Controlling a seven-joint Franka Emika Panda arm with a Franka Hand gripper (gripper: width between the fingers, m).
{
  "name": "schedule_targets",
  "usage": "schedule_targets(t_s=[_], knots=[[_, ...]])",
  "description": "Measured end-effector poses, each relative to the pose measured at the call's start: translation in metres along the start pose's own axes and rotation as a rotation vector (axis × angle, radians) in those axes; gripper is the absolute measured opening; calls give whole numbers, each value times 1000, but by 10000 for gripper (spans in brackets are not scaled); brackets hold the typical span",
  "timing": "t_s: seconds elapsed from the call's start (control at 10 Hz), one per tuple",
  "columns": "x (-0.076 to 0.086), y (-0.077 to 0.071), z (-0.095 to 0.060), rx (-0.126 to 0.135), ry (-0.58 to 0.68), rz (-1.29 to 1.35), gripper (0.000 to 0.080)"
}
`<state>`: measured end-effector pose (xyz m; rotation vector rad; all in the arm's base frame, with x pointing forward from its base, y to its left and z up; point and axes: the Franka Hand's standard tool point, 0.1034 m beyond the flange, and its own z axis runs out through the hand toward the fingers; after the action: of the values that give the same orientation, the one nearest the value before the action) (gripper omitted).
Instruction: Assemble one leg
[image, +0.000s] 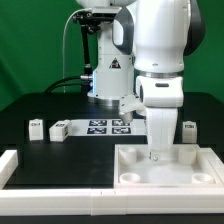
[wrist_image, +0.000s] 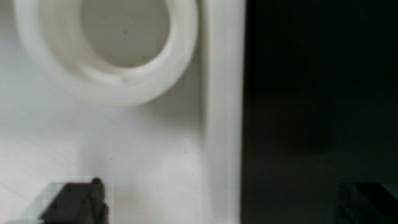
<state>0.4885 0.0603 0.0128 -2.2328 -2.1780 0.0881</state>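
Three legs, small white posts with black-and-white tags, stand on the black table: two at the exterior view's left (image: 35, 127) (image: 60, 129) and one at its right (image: 188, 130). None shows in the wrist view. My gripper (image: 155, 153) is down at the far edge of the large white square panel (image: 190, 167), away from all the legs. In the wrist view the gripper (wrist_image: 217, 204) is open: one fingertip (wrist_image: 71, 201) is over the panel (wrist_image: 125, 140), the other (wrist_image: 366, 201) over the black table. The panel's side edge lies between them. It holds nothing.
The marker board (image: 108, 125) lies on the table behind the panel, in front of the robot's base. A white U-shaped rail (image: 12, 162) runs along the front, left and right edges. A round recess (wrist_image: 107, 35) shows in the panel's corner in the wrist view.
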Motion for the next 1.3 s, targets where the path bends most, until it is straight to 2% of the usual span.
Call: schedule_targets(t_s=[0.3, 0.4, 0.5, 0.7, 0.8, 1.0, 1.1, 1.3], knots=[[0, -2, -2, -4, 2, 24, 649], [-3, -13, -15, -19, 4, 99, 649], [0, -29, -26, -20, -2, 171, 649], [12, -42, -40, -27, -8, 344, 649], [20, -50, -44, 7, -42, 499, 649], [17, -47, -41, 4, -36, 463, 649], [20, -47, -41, 7, -28, 640, 649], [21, -48, -41, 11, -23, 820, 649]])
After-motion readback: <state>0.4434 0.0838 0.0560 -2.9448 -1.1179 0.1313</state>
